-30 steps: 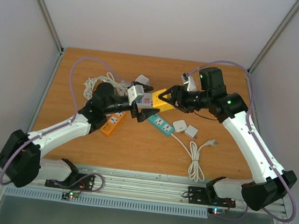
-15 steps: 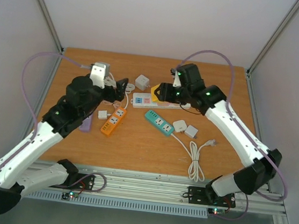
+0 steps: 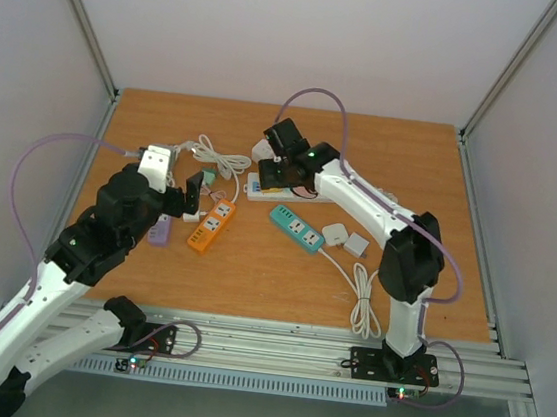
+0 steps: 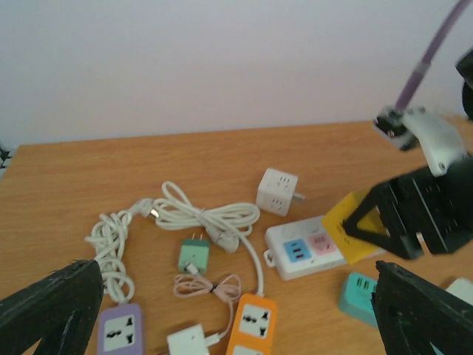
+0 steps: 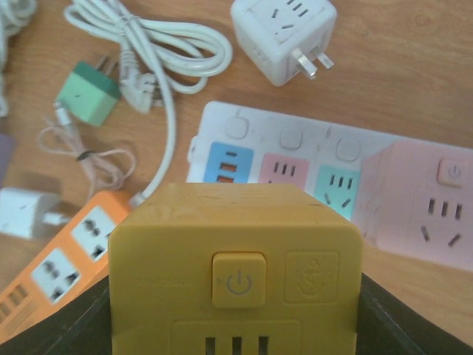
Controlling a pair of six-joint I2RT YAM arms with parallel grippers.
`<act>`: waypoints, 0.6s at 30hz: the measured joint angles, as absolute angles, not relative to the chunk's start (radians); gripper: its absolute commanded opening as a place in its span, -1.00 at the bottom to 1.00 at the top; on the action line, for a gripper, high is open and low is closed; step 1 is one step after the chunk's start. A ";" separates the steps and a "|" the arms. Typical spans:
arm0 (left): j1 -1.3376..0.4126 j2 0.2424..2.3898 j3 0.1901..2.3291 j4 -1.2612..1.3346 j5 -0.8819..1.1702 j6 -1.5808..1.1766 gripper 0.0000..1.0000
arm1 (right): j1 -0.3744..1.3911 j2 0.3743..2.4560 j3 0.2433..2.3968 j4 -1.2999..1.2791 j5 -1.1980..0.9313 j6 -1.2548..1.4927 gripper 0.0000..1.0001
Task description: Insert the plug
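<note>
Wooden table; yellow cube plug lettering illegible.

The plug was a yellow cube, its visible face bearing a square power button and a row of slots. It was held tilted off the table, clamped at both sides by the right gripper. It hung well above the strip, not touching it. The strip was a white bar lying flat on the wood near the table's far middle, with blue, pink and teal socket panels, each below a small white button.
</note>
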State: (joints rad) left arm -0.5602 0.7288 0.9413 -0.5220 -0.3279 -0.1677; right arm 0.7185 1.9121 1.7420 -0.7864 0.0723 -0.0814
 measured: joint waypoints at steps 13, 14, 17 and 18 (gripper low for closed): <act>-0.559 0.730 0.912 -0.542 -0.311 -0.121 0.98 | 0.719 2.169 1.948 -0.848 0.199 -0.121 0.09; -0.559 0.730 0.912 -0.542 -0.305 -0.121 0.99 | 0.719 2.180 1.962 -0.856 0.206 -0.122 0.09; -0.559 0.730 0.912 -0.542 -0.295 -0.121 0.99 | 0.719 2.210 1.998 -0.877 0.225 -0.123 0.09; -0.559 0.730 0.912 -0.542 -0.295 -0.121 0.99 | 0.719 2.215 2.005 -0.881 0.230 -0.123 0.09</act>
State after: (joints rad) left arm -0.5594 0.7303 0.9119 -0.5423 -0.2951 -0.1215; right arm 0.7193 2.2154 2.0052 -0.8806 0.2302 -0.1226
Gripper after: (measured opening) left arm 0.994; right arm 0.638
